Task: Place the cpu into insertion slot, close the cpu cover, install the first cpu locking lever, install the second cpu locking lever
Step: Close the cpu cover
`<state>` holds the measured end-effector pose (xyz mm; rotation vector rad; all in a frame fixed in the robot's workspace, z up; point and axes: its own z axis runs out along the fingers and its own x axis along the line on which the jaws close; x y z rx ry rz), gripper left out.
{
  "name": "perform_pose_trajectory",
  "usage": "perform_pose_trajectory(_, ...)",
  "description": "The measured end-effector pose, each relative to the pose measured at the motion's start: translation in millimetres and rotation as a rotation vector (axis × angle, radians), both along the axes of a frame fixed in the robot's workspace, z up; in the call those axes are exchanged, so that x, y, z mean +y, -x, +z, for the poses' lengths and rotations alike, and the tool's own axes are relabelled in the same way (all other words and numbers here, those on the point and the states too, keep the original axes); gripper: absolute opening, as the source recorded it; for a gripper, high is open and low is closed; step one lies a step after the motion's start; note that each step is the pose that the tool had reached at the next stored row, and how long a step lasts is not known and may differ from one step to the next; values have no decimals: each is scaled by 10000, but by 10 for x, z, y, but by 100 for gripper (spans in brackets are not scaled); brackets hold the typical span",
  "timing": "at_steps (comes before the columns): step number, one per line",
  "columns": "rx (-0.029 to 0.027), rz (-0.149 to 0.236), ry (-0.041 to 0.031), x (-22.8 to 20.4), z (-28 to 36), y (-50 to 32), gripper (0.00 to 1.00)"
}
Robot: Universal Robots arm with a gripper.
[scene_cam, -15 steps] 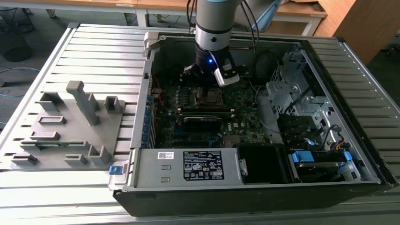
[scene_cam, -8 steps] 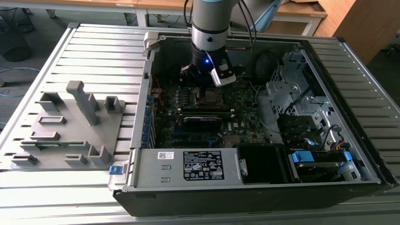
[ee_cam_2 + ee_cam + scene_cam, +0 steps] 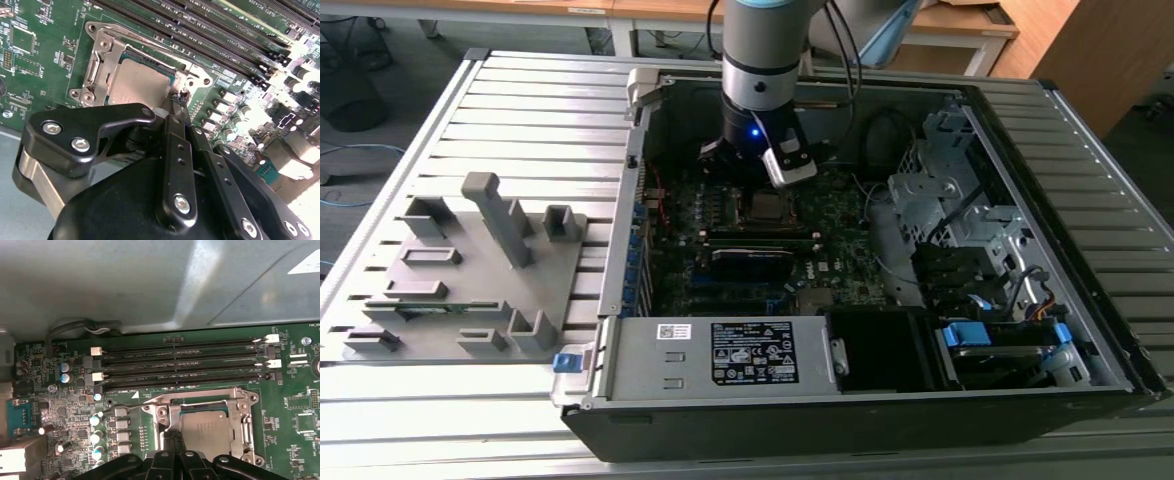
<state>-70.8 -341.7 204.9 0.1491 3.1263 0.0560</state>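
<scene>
The cpu [image 3: 137,82] [image 3: 205,430] lies flat in the insertion slot [image 3: 766,206], its silvery-grey top showing through the window of the cpu cover [image 3: 102,60] [image 3: 200,399]. The cover lies flat over it. My gripper [image 3: 179,100] [image 3: 167,437] [image 3: 758,188] hangs just above the board at one edge of the socket. Its black fingers [image 3: 175,150] meet at the tips, shut, right by the cover's rim and a corner screw. Whether a thin locking lever is caught between the tips, I cannot tell.
Long black memory slots [image 3: 185,365] [image 3: 200,30] run beside the socket, and a row of capacitors [image 3: 95,422] stands near it. The grey case wall [image 3: 125,280] rises behind. A drive cage [image 3: 947,200] and cables crowd the exterior view's right. A grey fixture tray [image 3: 467,270] lies outside the case.
</scene>
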Motion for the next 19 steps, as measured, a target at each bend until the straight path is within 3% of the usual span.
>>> perform_pose_trajectory(19,-1,0,-1,0,-40,21,11)
